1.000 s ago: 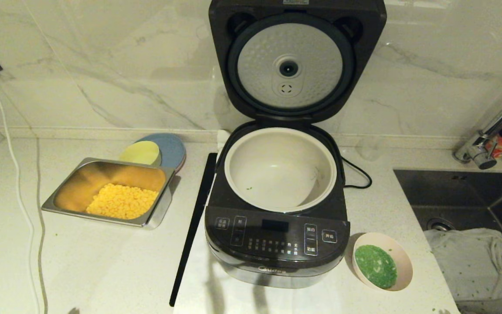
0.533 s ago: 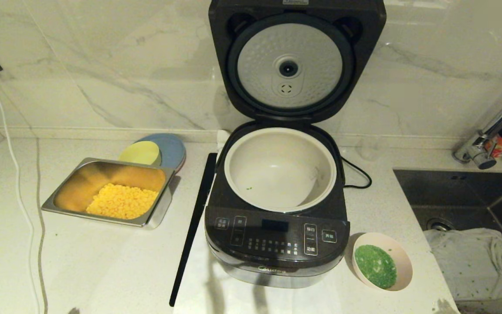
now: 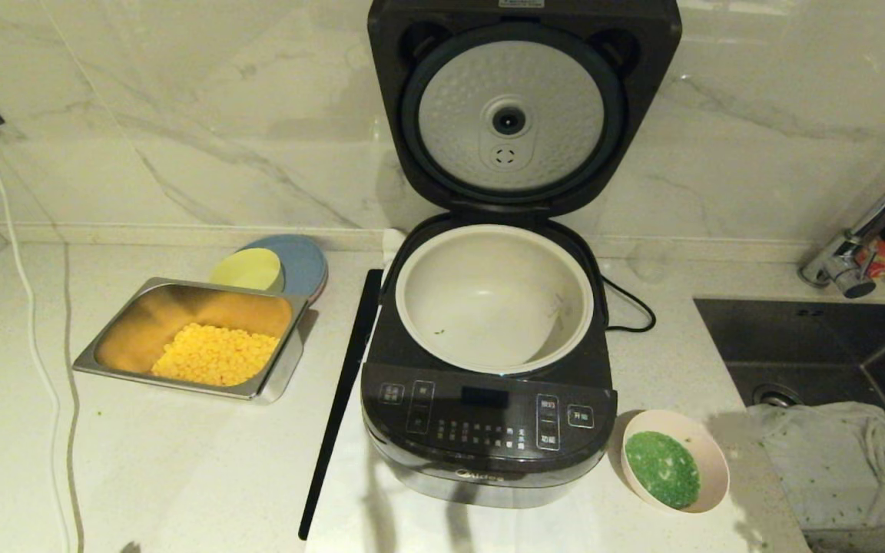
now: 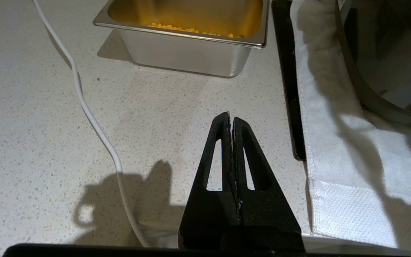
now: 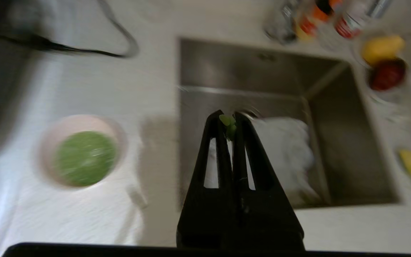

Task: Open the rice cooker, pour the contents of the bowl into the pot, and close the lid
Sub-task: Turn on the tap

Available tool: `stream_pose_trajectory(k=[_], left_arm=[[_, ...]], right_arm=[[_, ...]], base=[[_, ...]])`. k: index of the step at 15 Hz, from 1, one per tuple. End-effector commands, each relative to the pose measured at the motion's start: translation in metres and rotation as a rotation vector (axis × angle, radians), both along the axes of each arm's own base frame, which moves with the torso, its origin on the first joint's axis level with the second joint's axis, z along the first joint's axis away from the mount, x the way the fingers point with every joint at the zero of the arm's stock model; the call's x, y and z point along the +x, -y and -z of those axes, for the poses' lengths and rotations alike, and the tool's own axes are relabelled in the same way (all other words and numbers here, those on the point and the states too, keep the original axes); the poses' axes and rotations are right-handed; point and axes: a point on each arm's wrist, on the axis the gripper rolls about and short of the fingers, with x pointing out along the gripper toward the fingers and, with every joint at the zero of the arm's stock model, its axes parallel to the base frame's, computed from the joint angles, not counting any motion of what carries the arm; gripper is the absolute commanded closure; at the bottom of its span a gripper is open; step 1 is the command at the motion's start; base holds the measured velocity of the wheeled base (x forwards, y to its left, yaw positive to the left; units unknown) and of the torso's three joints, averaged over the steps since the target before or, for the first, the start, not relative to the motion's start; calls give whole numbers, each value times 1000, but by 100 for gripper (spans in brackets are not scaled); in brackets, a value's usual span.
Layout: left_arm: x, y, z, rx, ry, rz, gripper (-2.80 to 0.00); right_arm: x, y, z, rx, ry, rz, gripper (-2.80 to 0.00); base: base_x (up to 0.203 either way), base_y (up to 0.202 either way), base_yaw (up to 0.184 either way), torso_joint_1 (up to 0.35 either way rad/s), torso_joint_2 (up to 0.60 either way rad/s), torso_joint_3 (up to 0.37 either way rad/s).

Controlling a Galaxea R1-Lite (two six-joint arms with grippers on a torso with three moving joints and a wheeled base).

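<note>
The counter (image 3: 181, 476) carries everything, and a steel sink (image 3: 819, 346) is sunk into its right side with a white cloth (image 3: 834, 461) lying in it. The rice cooker (image 3: 488, 430) stands mid-counter on a white towel (image 4: 351, 167), its lid (image 3: 523, 107) swung upright against the far marble wall with the dimpled silver disc facing out. The pot (image 3: 495, 296) sits within the black body, bare but for a few green specks on its near-left wall. Left of the cooker a steel tray (image 3: 104, 361) holds yellow corn kernels (image 3: 216, 355) heaped at its near end; behind it a small yellow bowl (image 3: 246, 269) rests on a blue plate (image 3: 304, 257). The bowl (image 3: 707, 461) sits upright on the counter just right of the cooker's near corner, with the contents (image 3: 661, 467), chopped green bits, filling its bottom. Neither arm appears in the head view. Only the left wrist view shows the left gripper (image 4: 231, 119), fingers pressed together, above bare counter near a white cable (image 4: 95, 121), with the tray farther off. Only the right wrist view, blurred, shows the right gripper (image 5: 229, 119) over the sink's near-left part, fingers pressed together with green bits caught at the tips, the bowl off to its side, and bottles and fruit beyond the sink.
</note>
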Motion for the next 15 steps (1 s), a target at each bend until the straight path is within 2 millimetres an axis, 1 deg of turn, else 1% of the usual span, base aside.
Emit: stream_pose_trajectory(k=[1,4,7,10,11,13,15], left_arm=[[1,0,3,0,-8,-1,0],[1,0,3,-1,-8,-1,0],[1,0,3,0,-8,-1,0],[1,0,3,-1,-8,-1,0],[1,0,3,0,-8,-1,0],[1,0,3,0,-8,-1,0],[1,0,3,0,-8,-1,0]], right_arm=[[75,6,-3,-25,-192,85,0],[135,12,-8,-92,-226,199,0],[187,26,-1,-125,-236,274,0],[238,54,10,-147,-191,358,0],[252,64,13,-149,-176,383,0],[277,84,22,-149,-156,428,0],[299,100,30,-150,-131,453,0]], base=[[0,0,0,0,0,0],[0,0,0,0,0,0],[0,0,0,0,0,0],[0,0,0,0,0,0],[0,0,0,0,0,0],[0,0,0,0,0,0],[0,0,0,0,0,0]])
